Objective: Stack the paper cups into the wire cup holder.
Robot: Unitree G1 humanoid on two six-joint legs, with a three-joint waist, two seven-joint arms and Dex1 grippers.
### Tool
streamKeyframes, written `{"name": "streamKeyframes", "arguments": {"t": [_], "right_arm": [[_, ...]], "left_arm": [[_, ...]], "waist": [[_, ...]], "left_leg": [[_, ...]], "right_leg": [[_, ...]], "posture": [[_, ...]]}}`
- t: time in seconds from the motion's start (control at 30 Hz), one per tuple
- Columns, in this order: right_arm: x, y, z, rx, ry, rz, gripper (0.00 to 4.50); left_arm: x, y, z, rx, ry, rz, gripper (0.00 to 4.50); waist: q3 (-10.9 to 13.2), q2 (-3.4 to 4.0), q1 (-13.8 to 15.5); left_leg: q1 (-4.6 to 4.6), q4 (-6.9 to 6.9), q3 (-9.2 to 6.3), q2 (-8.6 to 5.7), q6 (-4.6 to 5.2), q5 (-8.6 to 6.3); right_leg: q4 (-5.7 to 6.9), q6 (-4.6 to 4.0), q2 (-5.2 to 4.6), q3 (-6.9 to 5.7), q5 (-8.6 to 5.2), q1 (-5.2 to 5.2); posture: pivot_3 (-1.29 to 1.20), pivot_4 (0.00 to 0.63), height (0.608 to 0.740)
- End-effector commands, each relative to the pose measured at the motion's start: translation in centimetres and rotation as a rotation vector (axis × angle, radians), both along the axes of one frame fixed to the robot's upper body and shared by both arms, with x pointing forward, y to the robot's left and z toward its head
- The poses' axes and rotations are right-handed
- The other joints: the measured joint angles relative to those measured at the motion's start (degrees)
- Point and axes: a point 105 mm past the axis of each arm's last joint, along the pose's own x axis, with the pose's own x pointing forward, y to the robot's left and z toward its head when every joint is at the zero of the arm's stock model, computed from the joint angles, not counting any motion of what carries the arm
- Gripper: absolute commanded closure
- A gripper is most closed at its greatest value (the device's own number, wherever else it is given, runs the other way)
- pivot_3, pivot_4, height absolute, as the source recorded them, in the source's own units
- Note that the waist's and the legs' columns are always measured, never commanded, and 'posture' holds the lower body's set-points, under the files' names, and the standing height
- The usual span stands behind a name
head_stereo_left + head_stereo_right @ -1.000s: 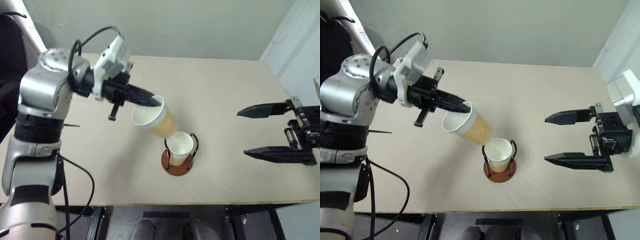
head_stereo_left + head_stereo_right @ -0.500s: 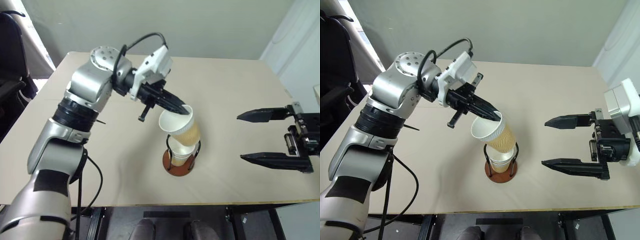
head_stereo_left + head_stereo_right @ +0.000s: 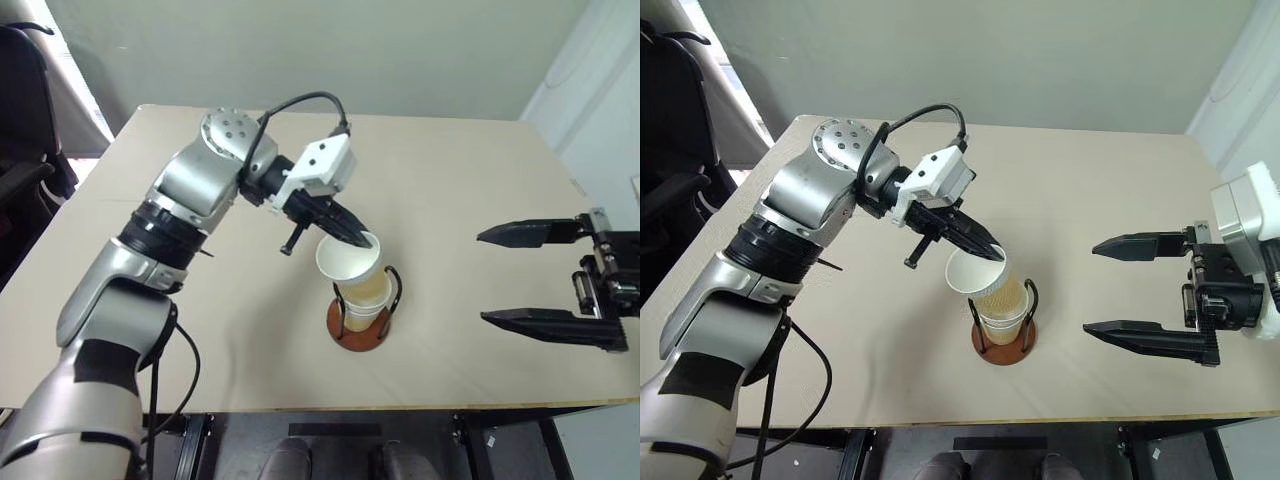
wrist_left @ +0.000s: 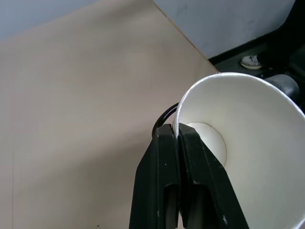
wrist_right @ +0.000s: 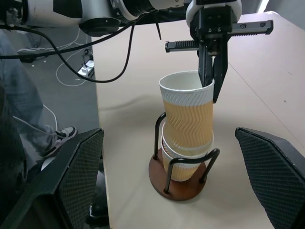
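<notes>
I have the left gripper [image 3: 362, 240] just above centre of the left eye view, its black fingers [image 4: 188, 176] pinched on the rim of a paper cup [image 3: 352, 268], one finger inside the white wall and one outside. That cup sits tilted slightly, nested into a second paper cup [image 5: 183, 164] already seated between the black wire loops of the wire cup holder [image 3: 355, 325], whose reddish-brown disc rests on the tan table [image 3: 470, 180] a little below centre. At the right edge my right gripper [image 3: 545, 275] hangs above the table, jaws spread wide, holding nothing, well apart from the holder.
</notes>
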Motion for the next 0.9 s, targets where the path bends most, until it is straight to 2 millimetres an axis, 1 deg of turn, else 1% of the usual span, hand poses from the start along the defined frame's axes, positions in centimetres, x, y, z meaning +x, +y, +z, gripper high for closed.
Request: {"name": "streamKeyframes", "arguments": {"t": [0.03,0.13,0.23,0.4,0.5,0.53,0.57,0.6,0.7,0.8,0.9], "right_arm": [[-0.2,0.0,0.7,-0.002,-0.042,-0.007,0.00],[-0.2,0.0,0.6,-0.007,-0.038,-0.011,0.00],[-0.2,-0.1,0.4,-0.012,-0.030,-0.014,0.00],[-0.2,-0.2,0.2,-0.016,-0.023,-0.022,0.00],[-0.4,-0.2,-0.1,-0.015,-0.012,-0.025,0.00],[-0.4,-0.2,-0.2,-0.017,-0.009,-0.025,0.00],[-0.4,-0.1,-0.3,-0.019,-0.007,-0.025,0.00],[-0.4,-0.1,-0.3,-0.020,-0.006,-0.024,0.00],[-0.4,0.0,-0.3,-0.027,-0.003,-0.023,0.00],[-0.5,-0.2,-0.6,-0.053,0.001,-0.034,0.00],[-0.1,-1.3,-0.7,-0.058,0.020,-0.084,0.00]], "left_arm": [[-1.0,0.2,-0.4,0.050,-0.024,-0.063,4.48],[-0.9,0.1,-0.6,0.057,-0.028,-0.060,4.48],[-0.9,-0.5,-0.6,0.041,-0.011,-0.061,3.85],[-0.8,-0.6,-0.4,0.034,-0.010,-0.058,2.20],[-0.7,-0.6,-0.3,0.016,-0.019,-0.057,1.09],[-0.6,-0.5,-0.1,0.010,-0.022,-0.050,0.81],[-0.6,-0.3,0.0,0.003,-0.025,-0.045,0.35],[-0.6,-0.1,0.0,-0.001,-0.026,-0.041,0.04],[-0.4,0.2,0.1,-0.012,-0.028,-0.026,0.01],[0.9,1.3,1.3,-0.113,-0.041,0.086,0.01],[1.3,4.3,3.4,-0.242,0.014,0.193,0.01]], "waist": [[0.00,0.00,-0.01],[0.00,0.00,0.05],[0.00,0.00,0.09],[0.00,0.00,0.06],[0.00,0.00,0.07],[0.00,0.00,0.08],[0.00,0.00,0.08],[0.00,0.00,0.07],[0.00,0.00,0.06],[0.00,0.01,0.05],[0.00,0.01,0.02]], "left_leg": [[0.00,0.00,0.01,0.00,0.00,0.00],[0.00,0.01,0.02,-0.01,0.01,0.00],[0.00,0.04,0.01,-0.04,0.04,-0.02],[0.00,0.04,0.06,-0.09,0.07,-0.03],[0.00,0.03,0.06,-0.09,0.07,-0.03],[0.00,0.04,0.06,-0.09,0.07,-0.03],[-0.01,0.04,0.06,-0.10,0.07,-0.03],[-0.01,0.04,0.07,-0.10,0.07,-0.03],[0.00,0.04,0.07,-0.10,0.07,-0.03],[0.00,0.03,0.07,-0.10,0.07,-0.03],[-0.01,0.03,0.10,-0.09,0.07,-0.03]], "right_leg": [[0.00,0.00,0.00,0.01,0.00,0.00],[0.00,0.01,-0.01,0.02,0.00,0.00],[0.00,0.02,-0.05,0.02,0.01,0.02],[0.01,0.05,-0.10,0.03,0.01,0.01],[0.00,0.06,-0.09,0.04,0.00,0.01],[0.00,0.06,-0.09,0.04,0.00,0.01],[0.00,0.06,-0.10,0.04,0.00,0.01],[0.00,0.07,-0.10,0.04,0.00,0.01],[0.01,0.07,-0.10,0.05,0.00,0.02],[0.02,0.08,-0.10,0.05,0.00,0.00],[0.02,0.08,-0.09,0.07,0.00,-0.02]], "posture": [[0.00,0.150,0.740],[0.00,0.150,0.740],[0.00,0.150,0.740],[0.00,0.150,0.740],[0.00,0.150,0.740],[0.00,0.150,0.740],[0.00,0.150,0.740],[0.00,0.150,0.740],[0.00,0.150,0.740],[0.00,0.150,0.740],[0.00,0.150,0.740]]}}
